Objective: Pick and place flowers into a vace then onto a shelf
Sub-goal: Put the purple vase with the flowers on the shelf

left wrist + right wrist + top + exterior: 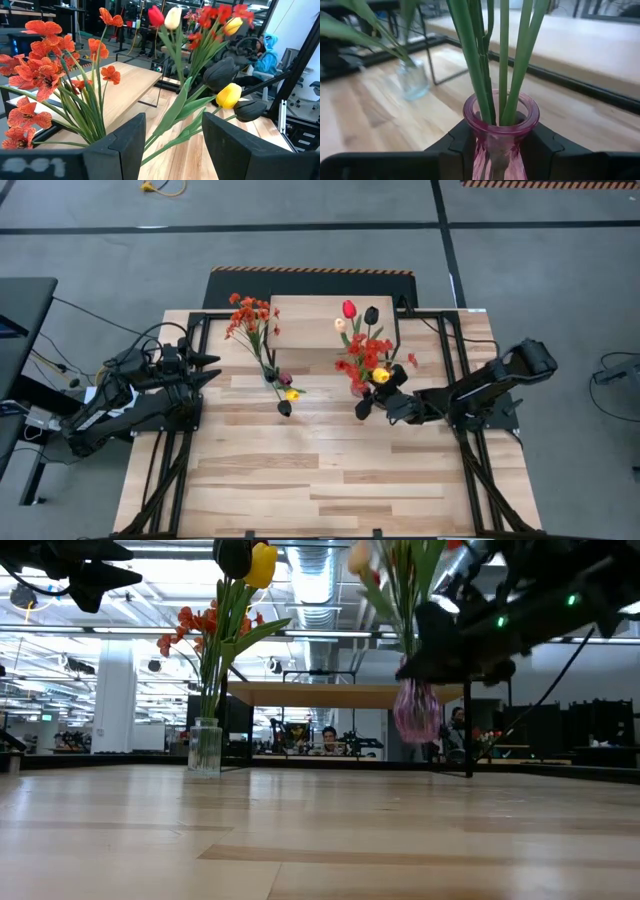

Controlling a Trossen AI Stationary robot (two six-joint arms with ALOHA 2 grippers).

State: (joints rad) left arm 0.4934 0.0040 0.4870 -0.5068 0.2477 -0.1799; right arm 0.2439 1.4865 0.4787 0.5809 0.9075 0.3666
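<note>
Right end effector (492, 150) is clamped on the neck of the pink vase (500, 125), stems already in it. In the low view that vase hangs clear of the tabletop (330, 480), in front of the shelf (320, 320) and, as I judge it, a little below the plank's level. The clear vase (204, 747) stands on the tabletop near the shelf's front left leg, its orange flowers (250, 320) leaning back left of the plank, its tulips leaning forward.

Progress as I read it: both vases are filled and I see no loose stems on the tabletop. Neither vase is on the shelf yet. Pink is mid-carry; clear is untouched.

Left end effector (172, 145) hovers left of the clear vase, fingers part open, holding nothing.

Room: the shelf top is bare. Its front edge is the hazard; the pink vase needs more lift before going in. Tall blooms (365, 350) overhang the plank and the two bunches stand near each other.
</note>
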